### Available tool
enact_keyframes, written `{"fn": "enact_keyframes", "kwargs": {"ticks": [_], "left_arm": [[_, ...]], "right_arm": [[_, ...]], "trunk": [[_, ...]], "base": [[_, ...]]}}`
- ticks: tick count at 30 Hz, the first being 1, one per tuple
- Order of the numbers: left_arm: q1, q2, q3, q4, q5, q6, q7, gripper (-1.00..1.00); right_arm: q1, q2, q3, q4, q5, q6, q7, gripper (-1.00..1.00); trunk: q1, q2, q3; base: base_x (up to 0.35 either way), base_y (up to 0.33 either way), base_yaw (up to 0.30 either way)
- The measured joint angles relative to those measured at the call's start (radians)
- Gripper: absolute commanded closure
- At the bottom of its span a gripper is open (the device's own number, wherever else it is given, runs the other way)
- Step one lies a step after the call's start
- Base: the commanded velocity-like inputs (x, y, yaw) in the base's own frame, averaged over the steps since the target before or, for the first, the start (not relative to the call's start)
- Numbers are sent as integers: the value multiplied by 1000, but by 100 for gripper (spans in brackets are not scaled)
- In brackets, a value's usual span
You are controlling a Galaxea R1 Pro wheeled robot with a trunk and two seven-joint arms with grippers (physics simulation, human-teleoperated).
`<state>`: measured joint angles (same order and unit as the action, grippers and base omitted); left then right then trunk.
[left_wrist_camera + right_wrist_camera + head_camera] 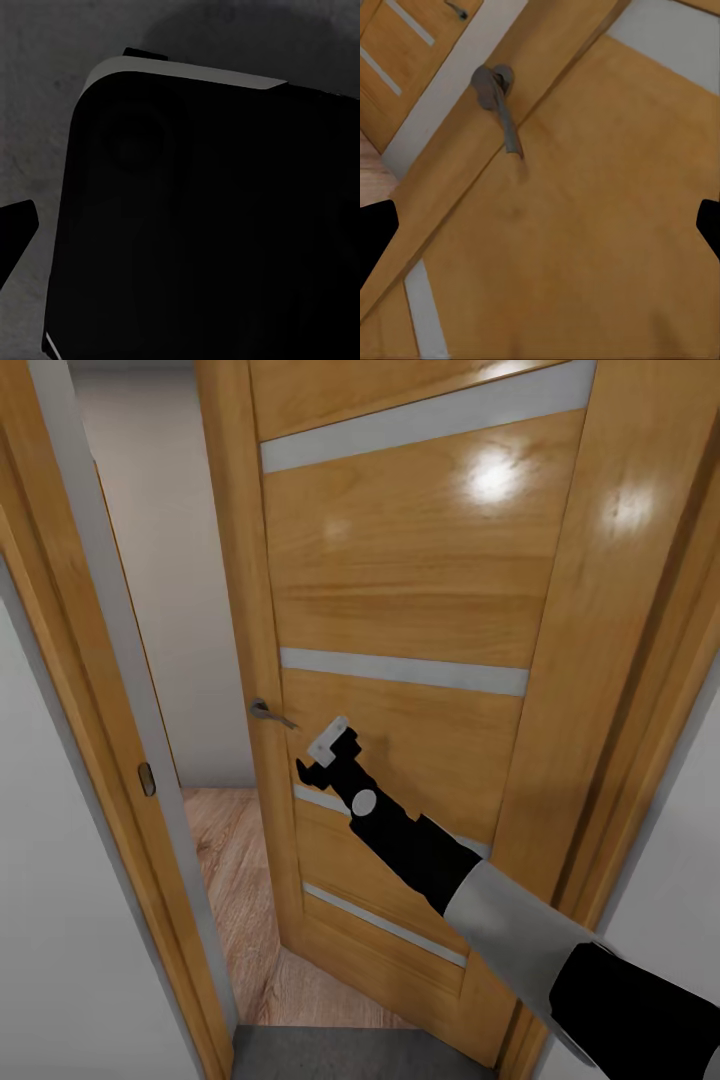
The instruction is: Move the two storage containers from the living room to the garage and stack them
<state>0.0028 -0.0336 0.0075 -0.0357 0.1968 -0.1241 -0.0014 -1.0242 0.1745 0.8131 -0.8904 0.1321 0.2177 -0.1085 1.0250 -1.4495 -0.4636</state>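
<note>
The two storage containers are out of view. A wooden door (420,580) with pale glass strips stands partly open right in front of me. My right gripper (322,752) reaches out to the door panel just right of and below its grey lever handle (268,711). In the right wrist view the handle (499,101) lies ahead of the gripper (540,240), whose fingers stand wide apart with nothing between them. In the left wrist view one dark fingertip (16,225) sits at the picture's edge over dark grey floor (45,75), beside a black part of the robot (202,225).
The door frame (100,690) stands close on the left, with a white wall (60,960) beside it. Light wood-plank floor (240,880) shows through the narrow gap. Grey floor (340,1055) lies at my feet. Another wooden door (405,45) shows beyond.
</note>
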Motion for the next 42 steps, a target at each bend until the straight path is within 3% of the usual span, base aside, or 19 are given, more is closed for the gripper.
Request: {"fn": "enact_keyframes", "kwargs": {"ticks": [6,9,13,14,15,16,23,26,29,30,33,37,42], "left_arm": [[0,0,0,0,0,0,0,-100],[0,0,0,0,0,0,0,-100],[0,0,0,0,0,0,0,-100],[0,0,0,0,0,0,0,-100],[0,0,0,0,0,0,1,-100],[0,0,0,0,0,0,1,-100],[0,0,0,0,1,0,1,-100],[0,0,0,0,1,0,1,-100],[0,0,0,0,1,0,1,-100],[0,0,0,0,1,0,1,-100],[0,0,1,0,1,0,1,-100],[0,0,1,0,1,0,1,-100],[0,0,1,0,1,0,1,-100]], "right_arm": [[1,0,1,-29,1,10,-8,-100],[43,0,6,-115,2,12,-66,-100],[61,0,11,-135,1,35,-74,-100],[64,0,47,-143,1,46,-76,-100],[65,0,114,-144,1,47,-81,-100],[65,0,127,-144,1,47,-81,-100],[65,0,141,-138,1,41,-84,-100],[65,0,116,-134,0,41,-84,-100],[65,0,57,-133,-17,40,-84,-100],[65,0,20,-132,-41,39,-84,-100],[65,0,-35,-133,-125,48,-84,-100],[65,0,-49,-128,-170,50,-89,-100],[65,0,-49,-120,-179,23,-90,-100]], "trunk": [[0,0,0],[0,0,0],[0,0,0],[0,0,0],[0,0,0],[0,0,0],[0,0,0],[0,0,0],[0,0,0],[0,0,0],[0,0,0],[0,0,0],[0,0,0]], "base": [[0,0,0],[0,0,0],[0,0,0],[0,0,0],[0,0,0],[0,0,0],[0,0,0],[0,0,0],[0,0,0],[0,0,0],[0,0,0],[0,0,0],[0,0,0]]}}
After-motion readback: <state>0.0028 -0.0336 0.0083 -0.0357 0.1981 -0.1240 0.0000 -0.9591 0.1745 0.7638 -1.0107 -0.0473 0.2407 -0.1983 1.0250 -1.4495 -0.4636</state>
